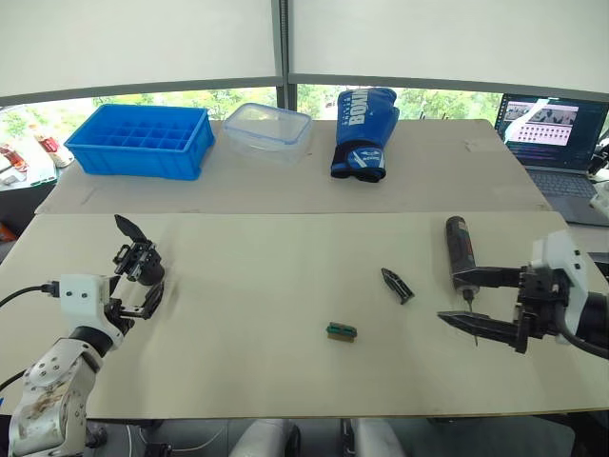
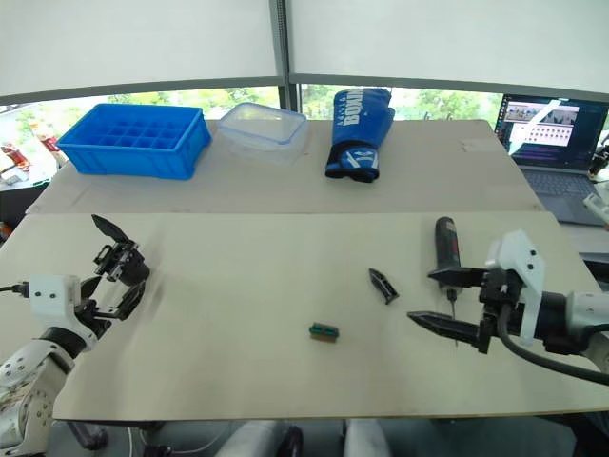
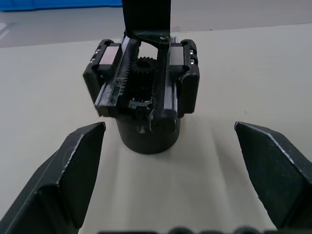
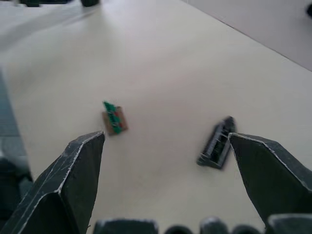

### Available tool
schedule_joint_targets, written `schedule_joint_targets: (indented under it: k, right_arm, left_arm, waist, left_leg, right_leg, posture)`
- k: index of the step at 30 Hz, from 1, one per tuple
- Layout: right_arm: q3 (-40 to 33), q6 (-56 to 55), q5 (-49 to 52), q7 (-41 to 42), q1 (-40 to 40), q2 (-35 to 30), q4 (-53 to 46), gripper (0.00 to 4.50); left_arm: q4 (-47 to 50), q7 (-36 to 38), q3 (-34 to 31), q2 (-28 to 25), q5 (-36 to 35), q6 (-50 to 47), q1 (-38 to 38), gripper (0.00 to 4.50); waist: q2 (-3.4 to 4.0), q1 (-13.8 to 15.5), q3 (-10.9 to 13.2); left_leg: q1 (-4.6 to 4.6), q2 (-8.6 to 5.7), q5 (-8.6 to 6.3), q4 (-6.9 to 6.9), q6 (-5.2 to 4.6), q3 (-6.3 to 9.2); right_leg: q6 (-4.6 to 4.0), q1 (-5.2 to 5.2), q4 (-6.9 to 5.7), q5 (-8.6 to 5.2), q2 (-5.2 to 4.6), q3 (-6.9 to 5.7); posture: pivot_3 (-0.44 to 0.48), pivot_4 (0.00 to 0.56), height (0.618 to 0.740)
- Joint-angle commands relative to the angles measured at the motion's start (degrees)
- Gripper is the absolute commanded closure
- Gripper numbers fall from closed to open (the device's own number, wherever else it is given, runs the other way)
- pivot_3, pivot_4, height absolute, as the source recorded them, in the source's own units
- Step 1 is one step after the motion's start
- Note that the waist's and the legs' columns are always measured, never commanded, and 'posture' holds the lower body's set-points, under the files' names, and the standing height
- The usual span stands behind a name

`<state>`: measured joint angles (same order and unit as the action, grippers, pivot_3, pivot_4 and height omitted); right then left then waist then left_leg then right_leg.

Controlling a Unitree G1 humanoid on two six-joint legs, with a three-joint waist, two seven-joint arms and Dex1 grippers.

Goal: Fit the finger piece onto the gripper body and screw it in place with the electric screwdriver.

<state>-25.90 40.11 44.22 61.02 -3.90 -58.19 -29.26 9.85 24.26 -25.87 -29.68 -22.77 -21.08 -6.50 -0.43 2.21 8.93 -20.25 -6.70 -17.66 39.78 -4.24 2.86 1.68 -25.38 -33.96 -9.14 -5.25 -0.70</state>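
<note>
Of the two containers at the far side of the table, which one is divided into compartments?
The blue bin, at the far left. Its inside is a grid of small cells. The clear plastic box beside it is one undivided space.

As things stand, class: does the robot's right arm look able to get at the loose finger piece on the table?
Probably yes. The right claw is open and empty, and the finger piece lies apart on bare table just inward of it. The electric screwdriver lies off to one side, not between them.
</note>
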Motion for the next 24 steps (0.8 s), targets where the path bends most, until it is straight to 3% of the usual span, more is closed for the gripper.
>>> schedule_joint_targets:
  k: [1, 9, 20, 22, 24]
  right_arm:
    - [2.2, 0.0, 2.0, -0.9, 3.6, 0.4, -2.4, 0.04]
    - [6.0, -1.0, 1.8, -3.1, 9.0, 2.0, -2.6, 0.04]
    - [9.8, -0.6, 2.3, -6.5, 11.5, 5.0, -4.6, 0.04]
    - [10.3, -0.7, 2.3, -6.9, 11.7, 5.1, -4.8, 0.00]
    - [10.3, -0.6, 2.6, -7.3, 11.7, 5.2, -5.0, 0.00]
  left_arm:
    - [-3.3, -0.8, -0.4, -1.0, 1.3, 0.7, 2.4, 0.00]
    - [-6.2, -2.6, -1.2, -0.3, 2.0, 0.9, 4.7, 0.00]
    - [-13.2, -2.3, 2.9, -0.2, 5.2, 5.0, 11.0, 0.00]
    - [-13.8, -2.1, 3.1, 0.0, 5.4, 6.0, 11.4, 0.52]
    - [-14.3, -1.6, 3.4, 0.2, 5.1, 6.6, 11.5, 1.35]
  waist:
    - [-0.06, 0.0, 0.0]
    - [-0.30, 0.2, 0.2]
    - [-0.33, 0.1, 0.2]
    - [-0.33, 0.0, 0.2]
    - [-0.33, 0.0, 0.2]
  left_leg:
    - [-0.01, 0.00, -0.02, 0.00, 0.00, -0.01]
    - [-0.04, -0.03, -0.04, 0.00, 0.00, -0.01]
    - [-0.02, -0.03, 0.00, 0.03, 0.07, -0.01]
    - [-0.03, -0.04, 0.00, 0.02, 0.07, -0.03]
    - [-0.04, -0.03, 0.00, 0.02, 0.06, -0.04]
  right_leg:
    - [0.00, -0.01, 0.02, 0.00, 0.00, -0.02]
    - [0.00, -0.04, 0.04, 0.00, -0.01, -0.04]
    - [-0.03, -0.05, -0.03, 0.01, -0.01, -0.04]
    - [-0.03, -0.10, -0.04, 0.02, 0.00, -0.04]
    - [-0.04, -0.14, -0.04, 0.03, 0.01, -0.05]
  posture:
    - [0.000, 0.150, 0.740]
    - [0.000, 0.150, 0.740]
    - [0.000, 0.150, 0.740]
    - [0.000, 0.150, 0.740]
    - [0.000, 0.150, 0.740]
